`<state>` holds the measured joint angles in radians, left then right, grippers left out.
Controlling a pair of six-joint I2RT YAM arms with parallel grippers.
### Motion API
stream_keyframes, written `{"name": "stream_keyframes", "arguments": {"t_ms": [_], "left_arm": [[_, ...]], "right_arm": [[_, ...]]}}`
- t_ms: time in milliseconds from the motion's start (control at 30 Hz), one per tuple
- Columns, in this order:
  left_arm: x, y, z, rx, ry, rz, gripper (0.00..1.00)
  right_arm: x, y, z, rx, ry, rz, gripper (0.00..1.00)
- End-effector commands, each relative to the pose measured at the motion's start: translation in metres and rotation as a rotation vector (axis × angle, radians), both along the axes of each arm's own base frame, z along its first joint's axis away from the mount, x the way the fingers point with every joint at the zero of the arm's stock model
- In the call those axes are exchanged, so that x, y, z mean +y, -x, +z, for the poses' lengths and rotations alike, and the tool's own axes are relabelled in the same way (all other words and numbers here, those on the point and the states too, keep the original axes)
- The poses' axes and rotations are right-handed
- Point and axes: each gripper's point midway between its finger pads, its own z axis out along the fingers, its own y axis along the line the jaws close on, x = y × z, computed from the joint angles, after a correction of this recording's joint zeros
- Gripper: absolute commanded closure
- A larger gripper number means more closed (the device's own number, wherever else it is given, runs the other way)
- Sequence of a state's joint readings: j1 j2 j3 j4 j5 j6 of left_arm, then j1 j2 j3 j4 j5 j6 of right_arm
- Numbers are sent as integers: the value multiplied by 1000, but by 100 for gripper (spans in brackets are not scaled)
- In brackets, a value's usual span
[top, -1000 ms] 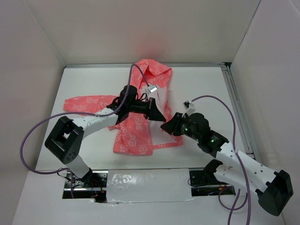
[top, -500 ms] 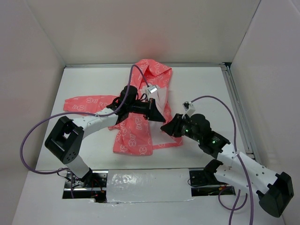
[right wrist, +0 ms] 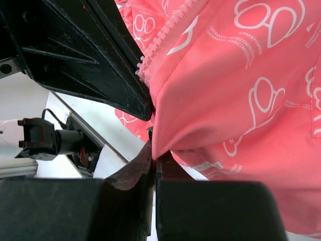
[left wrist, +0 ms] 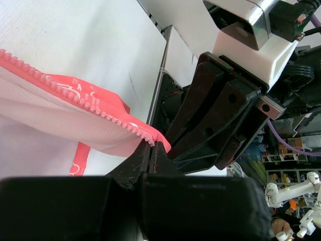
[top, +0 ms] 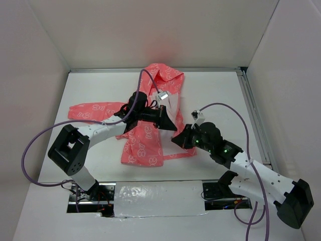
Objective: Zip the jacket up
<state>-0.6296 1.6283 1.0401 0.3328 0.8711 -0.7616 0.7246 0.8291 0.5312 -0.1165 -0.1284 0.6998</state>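
Note:
The coral-pink jacket (top: 144, 143) with white print lies crumpled mid-table, hood toward the back. My left gripper (top: 169, 125) is shut on the jacket's front edge; in the left wrist view the zipper teeth (left wrist: 75, 98) and pale lining (left wrist: 60, 125) run straight into its closed tips (left wrist: 153, 145). My right gripper (top: 176, 140) meets it from the right and is shut on a fold of jacket fabric (right wrist: 241, 100) at its tips (right wrist: 154, 156), just below the same zipper row (right wrist: 165, 35). The left gripper's black fingers (right wrist: 90, 55) nearly touch the right tips.
White walls enclose the table on three sides, with a metal rail (top: 253, 115) along the right edge. One sleeve (top: 93, 110) stretches out left. Purple cables (top: 40, 135) loop from both arms. A foil-covered strip (top: 150, 198) lies at the near edge.
My right gripper has shifted slightly left and closed from part-open onto the jacket fabric. The left arm holds still, gripping the zipper edge.

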Motion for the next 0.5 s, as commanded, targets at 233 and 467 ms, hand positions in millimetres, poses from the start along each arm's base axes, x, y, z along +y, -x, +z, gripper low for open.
{"name": "stream_keyframes", "arguments": {"t_ms": [233, 467], "left_arm": [[16, 3, 26, -90, -31, 10, 48], [81, 46, -34, 83, -334, 224, 1]], "right_arm": [[-29, -10, 18, -51, 50, -157, 100], [-47, -6, 0, -16, 112, -203, 100]]}}
